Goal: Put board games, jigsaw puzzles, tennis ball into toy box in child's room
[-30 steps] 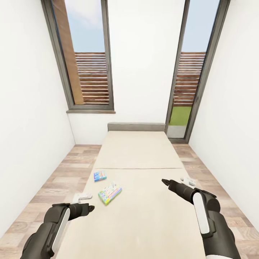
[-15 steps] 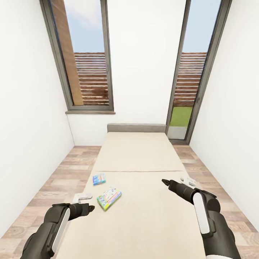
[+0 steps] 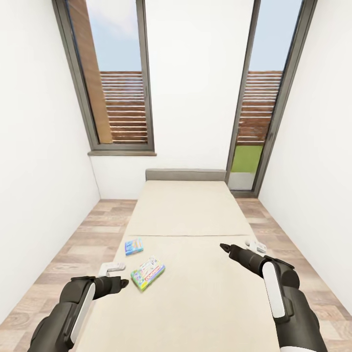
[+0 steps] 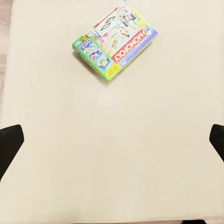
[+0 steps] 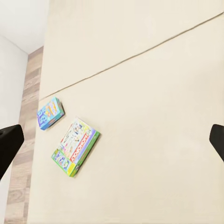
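Observation:
Two board games lie on the cream bed (image 3: 186, 210), left of its middle. The larger one is a green-edged box printed "MY MONOPOLY" (image 3: 148, 273) (image 4: 115, 43) (image 5: 75, 147). The smaller light blue box (image 3: 134, 246) (image 5: 49, 113) sits just beyond it, near the mattress's left edge. My left gripper (image 3: 122, 282) (image 4: 112, 142) hovers open over the mattress, short of the Monopoly box and a little to its left. To the right of both boxes, my right gripper (image 3: 224, 248) (image 5: 112, 140) is open above bare mattress. Neither holds anything.
White walls close in on both sides, with strips of wood-plank floor (image 3: 83, 244) between them and the bed. A grey headboard (image 3: 186, 174) stands at the far end, below a tall window (image 3: 117, 78) and a glass door (image 3: 264, 98).
The whole view has crept forward toward the bed, so both boxes sit slightly lower and nearer in the picture. Both arms hold the same pose, and the boxes have not moved on the mattress.

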Controlling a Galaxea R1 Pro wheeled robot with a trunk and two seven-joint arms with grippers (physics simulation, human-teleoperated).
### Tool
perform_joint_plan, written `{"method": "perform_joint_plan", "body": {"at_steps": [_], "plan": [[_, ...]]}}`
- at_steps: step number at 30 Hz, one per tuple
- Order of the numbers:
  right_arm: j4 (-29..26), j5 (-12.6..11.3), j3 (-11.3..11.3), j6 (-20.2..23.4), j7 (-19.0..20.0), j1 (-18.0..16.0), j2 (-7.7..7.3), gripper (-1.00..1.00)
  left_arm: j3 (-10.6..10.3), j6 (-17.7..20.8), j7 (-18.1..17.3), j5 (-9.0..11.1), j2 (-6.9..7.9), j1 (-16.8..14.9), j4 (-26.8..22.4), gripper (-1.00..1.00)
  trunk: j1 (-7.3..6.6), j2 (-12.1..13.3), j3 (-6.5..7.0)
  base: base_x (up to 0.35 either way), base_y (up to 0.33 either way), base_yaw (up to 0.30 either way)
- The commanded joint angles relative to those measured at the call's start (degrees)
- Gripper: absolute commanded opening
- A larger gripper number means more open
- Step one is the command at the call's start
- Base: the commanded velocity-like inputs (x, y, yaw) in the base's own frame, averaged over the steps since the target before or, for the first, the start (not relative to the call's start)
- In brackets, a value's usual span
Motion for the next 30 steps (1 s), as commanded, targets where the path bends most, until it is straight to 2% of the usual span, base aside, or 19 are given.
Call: {"method": "perform_joint_plan", "body": {"at_steps": [1, 18, 30], "plan": [[0.0, 0.4, -0.2, 0.3, 0.6, -0.1, 0.07, 1.0, 0.1, 0.3, -0.1, 0.1, 0.0, 0.0, -0.1, 1.0, 0.04, -0.1, -0.1, 0.161, 0.0, 0.0], [0.0, 0.4, -0.2, 0.2, 0.6, -0.1, 0.07, 1.0, 0.0, 0.3, -0.1, 0.1, -0.02, 0.0, -0.1, 1.0, 0.04, -0.1, -0.1, 0.092, 0.0, 0.0], [0.0, 0.4, -0.2, 0.3, 0.7, -0.1, 0.07, 1.0, 0.0, 0.3, 0.0, 0.1, -0.09, 0.0, -0.1, 1.0, 0.04, -0.1, -0.1, 0.019, 0.0, 0.0]]}}
